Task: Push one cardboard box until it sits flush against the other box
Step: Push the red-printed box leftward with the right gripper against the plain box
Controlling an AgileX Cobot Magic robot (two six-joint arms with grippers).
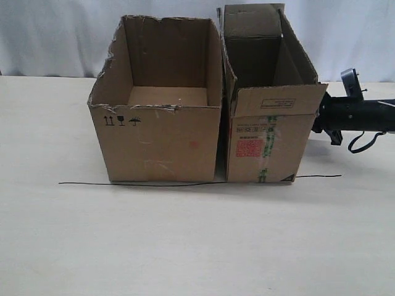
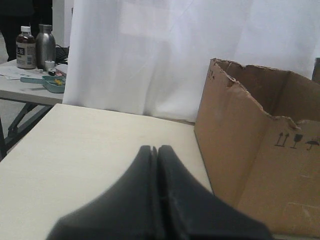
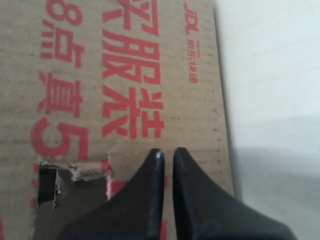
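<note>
Black left gripper [image 2: 157, 150]: fingers pressed together, nothing between them, above bare table [image 1: 185, 246]. Not seen in the exterior view. In the left wrist view the other box [image 2: 240, 150] stands beyond the fingertips, apart from them.

Other box [image 1: 157, 132]: upright, open top, ragged torn rim, small black handling symbols at 10 o'clock on its front face. Inside looks empty.

Thin black wire [image 1: 154, 184]: lies on the table at 6 o'clock of both boxes, along their front bottom edges.

Cardboard box [image 1: 268, 132]: upright at 3 o'clock of the other box, flaps standing up. Red label [image 1: 250, 148] and green-printed tape [image 1: 270, 148] on the front. Its left wall runs just beside the other box's right wall; a thin dark slit shows between them, so contact cannot be confirmed.

Right arm [image 1: 358, 114]: reaches in level from 3 o'clock, its front end at the cardboard box's right wall.

Right gripper [image 3: 166, 152]: fingers drawn nearly together, only a slim slit between the tips, holding nothing. Tips sit at the box's red-printed side, near a torn hole [image 3: 50, 185]; touching or just short, cannot tell.
</note>
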